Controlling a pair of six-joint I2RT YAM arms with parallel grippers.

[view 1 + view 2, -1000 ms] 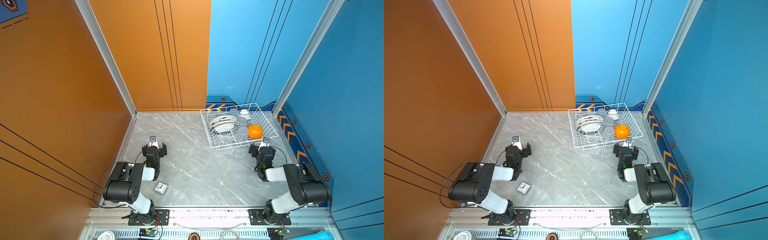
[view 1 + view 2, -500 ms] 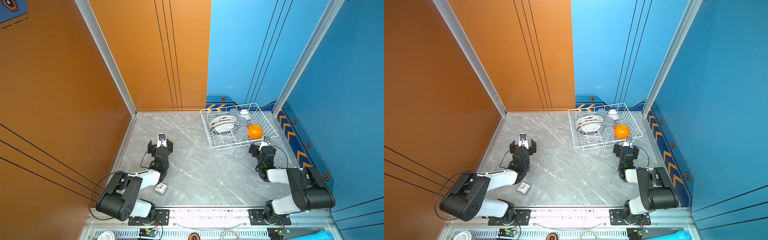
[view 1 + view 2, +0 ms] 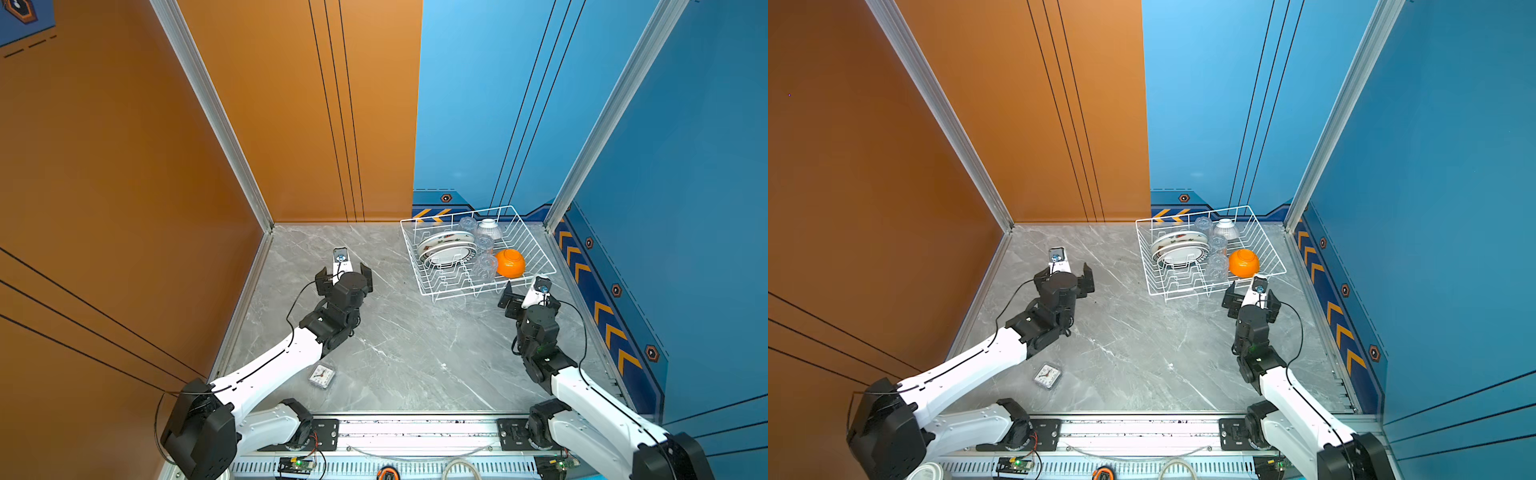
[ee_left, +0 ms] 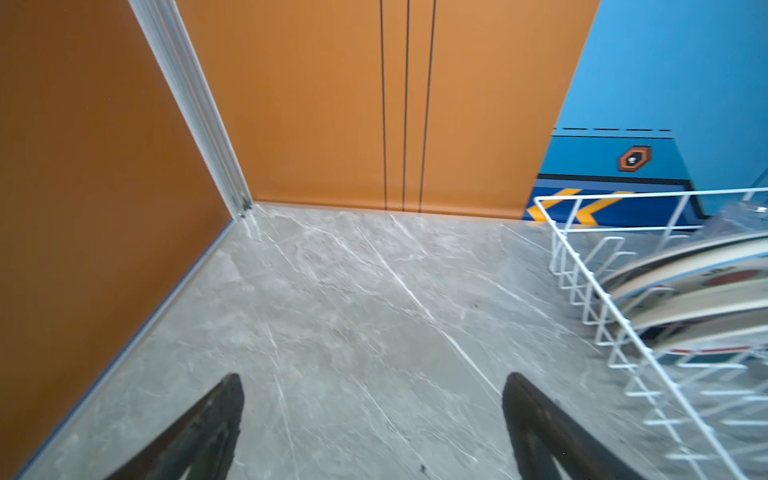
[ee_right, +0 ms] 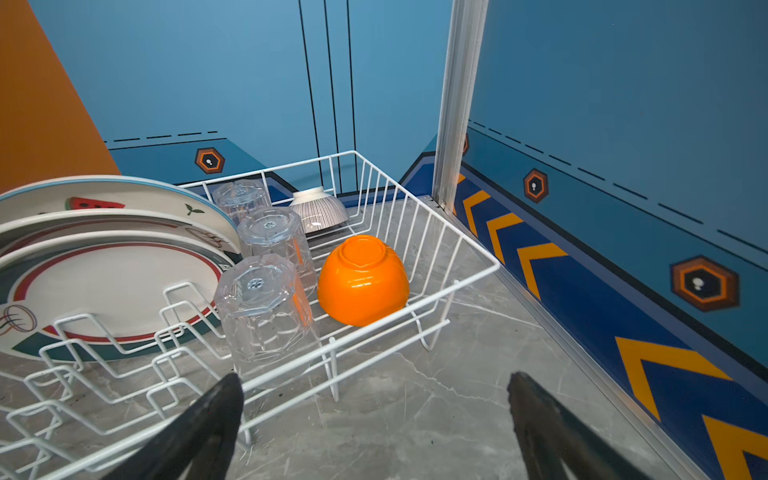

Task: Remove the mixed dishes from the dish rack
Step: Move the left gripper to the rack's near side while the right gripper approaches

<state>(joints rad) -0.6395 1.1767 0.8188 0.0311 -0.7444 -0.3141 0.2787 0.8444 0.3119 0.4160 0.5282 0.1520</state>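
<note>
The rack (image 3: pixel 446 283) stands at the far right corner of the worktop (image 3: pixel 415 353), close to the blue walls, and all the dishes are in it. Three plates (image 3: pixel 446 251) lean one behind the other in the dividers on its left part. Three tumblers (image 3: pixel 484 266) stand upside down in a row just right of the plates. The orange bowl (image 3: pixel 510 262) lies upside down in the near right corner, and the ribbed bowl (image 3: pixel 488 228) sits upside down at the far end. The right gripper (image 3: pixel 530 293) hangs just outside the rack's near right corner, over bare worktop, with its jaws spread wide and nothing between them. In the right wrist view the gripper (image 5: pixel 374 378) faces the rack's near rim (image 5: pixel 457 278). The nearest tumbler (image 5: pixel 266 307) and the orange bowl (image 5: pixel 363 280) sit just beyond that rim, and the plates (image 5: pixel 116 282) lie off to one side. The left gripper (image 3: pixel 344 272) is well apart from the rack, out over the middle left of the worktop, its jaws also spread and empty. In the left wrist view only bare worktop lies between its fingers (image 4: pixel 232 399), with the rack's side rim (image 4: pixel 602 291) and the plate edges (image 4: pixel 685 291) off to one side. A small clock (image 3: pixel 322 376) lies flat on the worktop beside the left arm, far from the rack.
</note>
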